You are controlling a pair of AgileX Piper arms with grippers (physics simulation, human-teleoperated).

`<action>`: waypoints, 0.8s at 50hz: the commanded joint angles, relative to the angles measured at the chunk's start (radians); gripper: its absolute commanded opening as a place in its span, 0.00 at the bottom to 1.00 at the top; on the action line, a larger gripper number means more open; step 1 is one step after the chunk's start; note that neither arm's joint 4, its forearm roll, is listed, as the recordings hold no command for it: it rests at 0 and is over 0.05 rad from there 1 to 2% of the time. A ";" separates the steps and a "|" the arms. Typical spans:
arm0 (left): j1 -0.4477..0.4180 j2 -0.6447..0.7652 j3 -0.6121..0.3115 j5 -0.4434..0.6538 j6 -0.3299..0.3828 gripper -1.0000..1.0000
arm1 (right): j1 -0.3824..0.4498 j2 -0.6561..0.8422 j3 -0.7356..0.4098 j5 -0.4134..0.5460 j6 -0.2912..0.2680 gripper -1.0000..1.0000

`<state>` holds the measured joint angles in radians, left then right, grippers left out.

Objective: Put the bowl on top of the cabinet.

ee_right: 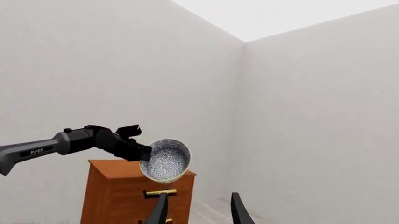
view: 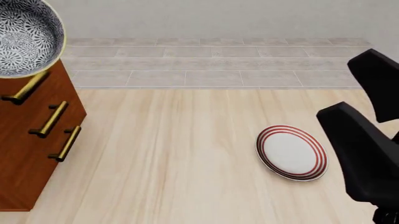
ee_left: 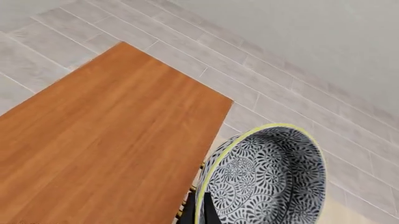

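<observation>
Fingers (ee_left: 209,214) of the left gripper (ee_left: 198,215) pinched the bowl's (ee_left: 265,179) rim above the cabinet (ee_left: 106,149) (right gripper (ee_right: 198,210) gaped empty); the bowl's underside was hidden.

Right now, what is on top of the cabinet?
The cabinet top shows only bare wood in the left wrist view. The bowl hangs tilted off its front edge, held by the left gripper, not resting on it. The near part of the top is out of frame.
</observation>
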<state>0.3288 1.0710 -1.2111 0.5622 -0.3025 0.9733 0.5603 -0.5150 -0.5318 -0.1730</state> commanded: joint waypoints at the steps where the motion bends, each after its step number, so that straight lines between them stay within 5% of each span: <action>1: 0.035 -0.003 -0.006 -0.007 0.003 0.00 | 0.004 0.006 0.001 -0.005 -0.003 1.00; 40: 0.154 0.002 -0.018 -0.003 -0.034 0.00 | 0.009 -0.001 0.011 0.006 -0.005 1.00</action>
<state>0.4472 1.0759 -1.2287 0.5628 -0.3375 0.9811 0.5532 -0.5062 -0.5209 -0.1772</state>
